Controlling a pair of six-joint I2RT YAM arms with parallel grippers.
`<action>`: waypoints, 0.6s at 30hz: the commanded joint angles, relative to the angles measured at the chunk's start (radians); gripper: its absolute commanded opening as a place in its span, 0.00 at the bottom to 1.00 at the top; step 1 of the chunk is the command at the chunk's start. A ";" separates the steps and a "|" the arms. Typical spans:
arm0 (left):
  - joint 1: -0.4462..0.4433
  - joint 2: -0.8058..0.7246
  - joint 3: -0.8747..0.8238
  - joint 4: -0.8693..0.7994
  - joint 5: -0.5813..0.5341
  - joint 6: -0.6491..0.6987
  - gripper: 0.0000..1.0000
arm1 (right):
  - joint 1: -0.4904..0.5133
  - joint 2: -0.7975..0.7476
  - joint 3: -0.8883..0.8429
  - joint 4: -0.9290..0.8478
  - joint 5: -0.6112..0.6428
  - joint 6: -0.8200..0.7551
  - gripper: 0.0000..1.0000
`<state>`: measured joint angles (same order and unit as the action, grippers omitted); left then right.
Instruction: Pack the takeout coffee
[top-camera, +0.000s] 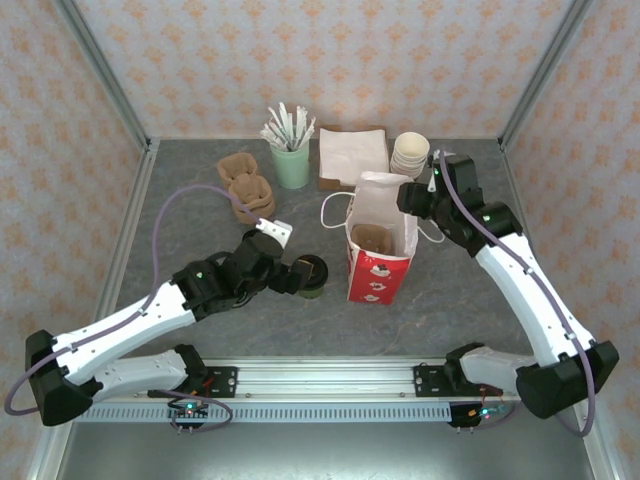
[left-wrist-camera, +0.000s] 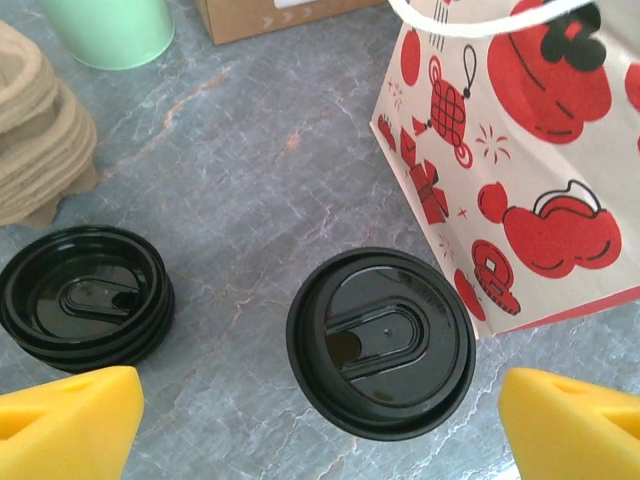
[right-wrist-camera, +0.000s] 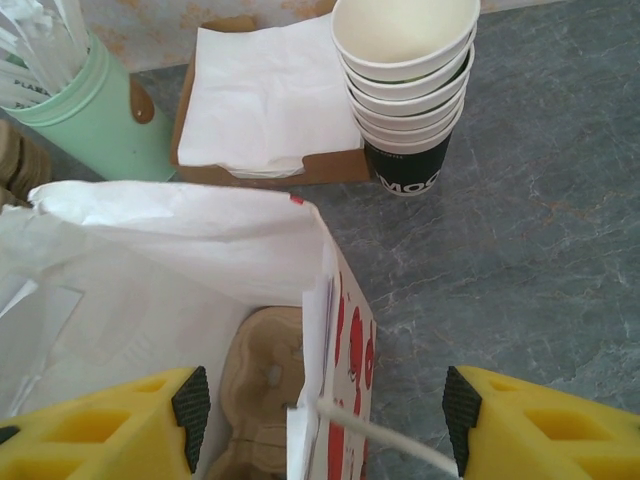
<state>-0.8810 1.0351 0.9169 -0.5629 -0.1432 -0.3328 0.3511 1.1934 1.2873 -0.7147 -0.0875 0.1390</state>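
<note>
Jaws of the left gripper (left-wrist-camera: 320, 425) stand wide apart and hold nothing. The takeout coffee (left-wrist-camera: 381, 343) sits between the two yellow fingertips (left-wrist-camera: 70, 425) and touches neither. The left wrist view looks straight down on the cup's black lid, with its sip hole and oval recess plain. The top view shows instead a strip of the cup's dark green side. It also places the cup upright on the grey table (top-camera: 450, 300), just left of the red-and-white bag (top-camera: 380, 262). In the wrist view a low stack of loose black lids (left-wrist-camera: 85, 300) lies near the cup, apart from it.

The bag stands upright with its mouth open, and a brown cardboard carrier (right-wrist-camera: 265, 375) lies inside at the bottom. The right gripper (right-wrist-camera: 320, 430) hangs over the bag's right edge with its jaws open. One finger is above the bag's inside and the other is outside, over the table. The bag's wall and a white handle cord (right-wrist-camera: 385, 440) pass between the fingers, and neither is gripped.

Farther back, the right wrist view shows a stack of lidless cream-rimmed cups (right-wrist-camera: 405, 90), a box of white napkins (right-wrist-camera: 265, 100) and a mint-green holder of white sticks (right-wrist-camera: 90, 115). The top view adds a pile of brown carriers (top-camera: 245, 185) to the left of the holder.
</note>
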 joint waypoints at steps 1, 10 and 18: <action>-0.015 0.012 -0.022 0.018 -0.047 -0.034 0.92 | -0.012 0.030 0.054 -0.006 -0.022 -0.054 0.65; -0.024 0.104 -0.048 0.097 -0.008 -0.050 0.92 | -0.015 0.071 0.079 -0.004 -0.050 -0.078 0.61; -0.066 0.212 0.003 0.084 -0.037 -0.064 0.94 | -0.016 0.074 0.071 -0.007 -0.066 -0.066 0.59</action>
<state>-0.9337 1.2278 0.8734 -0.4858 -0.1398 -0.3706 0.3431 1.2671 1.3350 -0.7143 -0.1444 0.0803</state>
